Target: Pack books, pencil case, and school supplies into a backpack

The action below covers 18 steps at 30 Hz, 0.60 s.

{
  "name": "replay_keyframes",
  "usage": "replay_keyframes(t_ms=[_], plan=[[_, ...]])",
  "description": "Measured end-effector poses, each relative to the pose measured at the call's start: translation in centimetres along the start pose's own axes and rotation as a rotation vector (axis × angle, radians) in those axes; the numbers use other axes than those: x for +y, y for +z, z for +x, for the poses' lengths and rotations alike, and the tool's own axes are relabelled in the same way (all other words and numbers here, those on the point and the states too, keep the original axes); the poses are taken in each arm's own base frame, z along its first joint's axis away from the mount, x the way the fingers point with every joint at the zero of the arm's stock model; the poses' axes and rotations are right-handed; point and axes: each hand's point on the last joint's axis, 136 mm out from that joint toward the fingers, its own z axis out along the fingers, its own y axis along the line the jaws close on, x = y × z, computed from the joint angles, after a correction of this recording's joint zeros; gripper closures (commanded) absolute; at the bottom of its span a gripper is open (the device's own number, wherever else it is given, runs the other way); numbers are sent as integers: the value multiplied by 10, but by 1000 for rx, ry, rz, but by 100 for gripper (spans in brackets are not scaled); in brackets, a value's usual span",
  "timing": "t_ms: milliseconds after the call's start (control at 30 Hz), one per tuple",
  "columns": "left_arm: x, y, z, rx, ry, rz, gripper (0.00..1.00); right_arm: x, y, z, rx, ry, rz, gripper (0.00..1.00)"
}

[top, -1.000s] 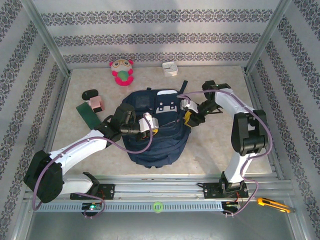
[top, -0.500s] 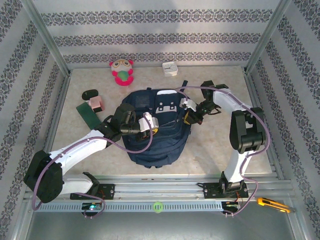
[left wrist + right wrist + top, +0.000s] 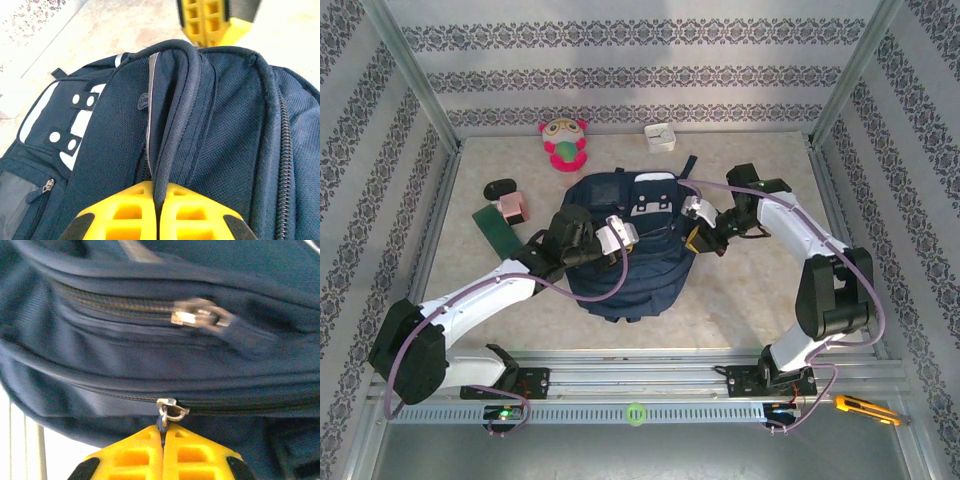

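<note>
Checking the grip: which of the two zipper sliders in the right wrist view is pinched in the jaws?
The lower slider: its pull disappears between the right gripper's shut yellow jaws. The upper slider lies free above.

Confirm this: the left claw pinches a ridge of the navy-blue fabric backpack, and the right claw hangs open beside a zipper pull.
Not quite. The right claw is shut on that silver zipper pull, as the right wrist view shows. The left claw does pinch a ridge of the navy-blue fabric backpack.

Bright even light, soft shadows, rt wrist pic blurry.
</note>
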Motion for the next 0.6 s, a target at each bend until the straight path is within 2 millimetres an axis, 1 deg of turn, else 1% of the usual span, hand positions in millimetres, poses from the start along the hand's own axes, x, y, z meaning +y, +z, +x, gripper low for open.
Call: replay_keyframes(t_ms=[233,467,600], plan=[[-3,14,0,12,-24,-11,100,37,12,-8,-2,15,-59,100],[-8,26,0,29,-37,-12,100,61,20,-14,-61,88,-90,100],[-9,28,-3,23,-36,-19,100,61,21,-15,-109,187,-66,100]])
